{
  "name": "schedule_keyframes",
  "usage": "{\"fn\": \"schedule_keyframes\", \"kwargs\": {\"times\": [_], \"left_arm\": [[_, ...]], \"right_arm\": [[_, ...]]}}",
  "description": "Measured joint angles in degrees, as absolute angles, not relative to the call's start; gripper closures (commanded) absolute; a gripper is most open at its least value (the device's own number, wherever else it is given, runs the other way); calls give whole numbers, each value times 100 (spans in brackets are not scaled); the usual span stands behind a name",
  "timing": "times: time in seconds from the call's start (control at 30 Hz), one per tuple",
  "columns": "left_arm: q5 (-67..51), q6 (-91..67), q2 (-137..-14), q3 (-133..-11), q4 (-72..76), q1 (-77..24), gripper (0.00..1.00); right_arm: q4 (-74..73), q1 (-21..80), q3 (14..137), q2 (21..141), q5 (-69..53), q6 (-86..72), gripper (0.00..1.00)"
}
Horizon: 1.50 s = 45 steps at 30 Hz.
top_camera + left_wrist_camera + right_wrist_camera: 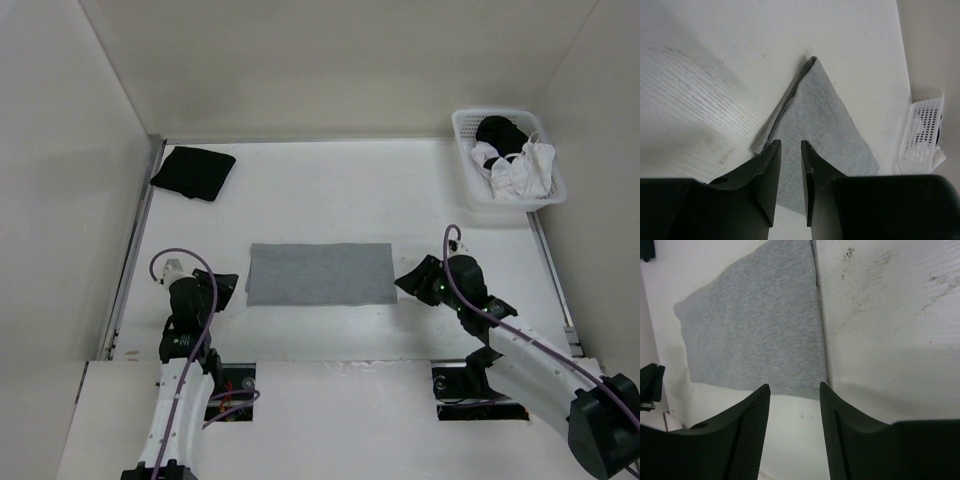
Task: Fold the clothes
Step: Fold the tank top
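White arms (172, 425), black claws (228, 285), purple cables (446, 262).

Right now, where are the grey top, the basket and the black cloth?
Grey top (320, 274): top view, its middle.
Basket (466, 160): top view, left wall.
Black cloth (193, 172): top view, its middle.

The left gripper (790, 147) covered the near corner of the folded light grey knit garment (825, 125) and hid part of the white perforated plastic basket (922, 130) at 3 o'clock. Overhead, the basket's black and white cloth heap (512, 165) was too small to sort. The right wrist view cut off a black shape (646, 250) at 11 o'clock.
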State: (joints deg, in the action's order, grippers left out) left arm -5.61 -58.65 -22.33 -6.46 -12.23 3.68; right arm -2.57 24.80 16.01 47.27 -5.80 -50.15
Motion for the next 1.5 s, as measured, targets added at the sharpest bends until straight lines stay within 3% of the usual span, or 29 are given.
{"fn": "schedule_keyframes", "kwargs": {"times": [0.13, 0.4, 0.47, 0.63, 0.73, 0.97, 1.13, 1.3, 1.5], "left_arm": [[-539, -5874, -2550, -886, -910, 309, 79], [-338, -5961, -3433, -1020, 54, -679, 79], [-255, -5972, -3511, -1020, 185, -849, 79], [-54, -5988, -3691, -1031, 593, -1125, 79], [-5, -5999, -3854, -1059, 801, -1245, 79], [10, -6047, -4058, -1100, 1146, -1514, 79], [40, -6119, -4141, -1103, 1339, -1758, 79], [40, -6189, -4154, -1103, 1426, -1883, 78], [38, -6250, -3826, -1103, 1426, -1881, 78]], "right_arm": [[-80, 2429, 1671, 5194, -611, -4886, 48], [976, 2246, 2108, 7225, -1028, -4827, 53], [1332, 2235, 2202, 7592, -1188, -4890, 59], [2307, 2167, 2298, 8493, -1597, -5295, 89], [2716, 2047, 2150, 8571, -1610, -5555, 95], [2040, 1828, 1935, 7118, -1079, -5470, 97], [639, 2191, 2722, 6064, -301, -4886, 96], [-355, 3374, 4077, 6278, 515, -4303, 96], [-1048, 4794, 5441, 7660, 1271, -3955, 95]]}}
